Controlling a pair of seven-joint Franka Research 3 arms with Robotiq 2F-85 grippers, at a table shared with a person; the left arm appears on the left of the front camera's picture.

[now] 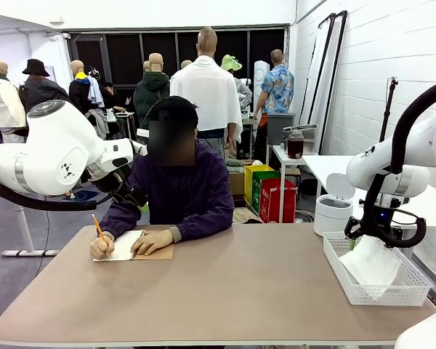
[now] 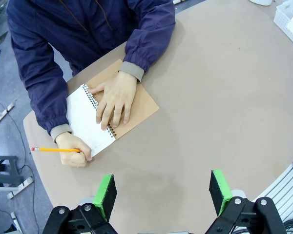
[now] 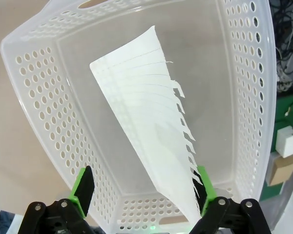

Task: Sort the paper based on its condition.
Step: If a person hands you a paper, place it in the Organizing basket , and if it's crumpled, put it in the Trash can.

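Observation:
A white sheet of paper [image 3: 146,122] with a torn, ragged spiral edge stands tilted inside the white perforated basket [image 3: 34,92]. It runs up between the fingers of my right gripper [image 3: 143,183], which is open, and its lower end lies near one green pad [image 3: 202,183]. From the front, the paper [image 1: 370,263] leans in the basket [image 1: 363,294] at the table's right, under my right gripper [image 1: 379,238]. My left gripper [image 2: 161,187] hangs open and empty over bare table, short of the person's notebook [image 2: 136,105].
The person across the table holds a spiral notebook [image 1: 127,247] flat with one hand [image 2: 115,97] and writes on its white page [image 2: 85,119] with an orange pencil [image 2: 53,149]. A white lidded bin [image 1: 334,211] stands beyond the table's right end. My left arm [image 1: 51,149] hovers at the left.

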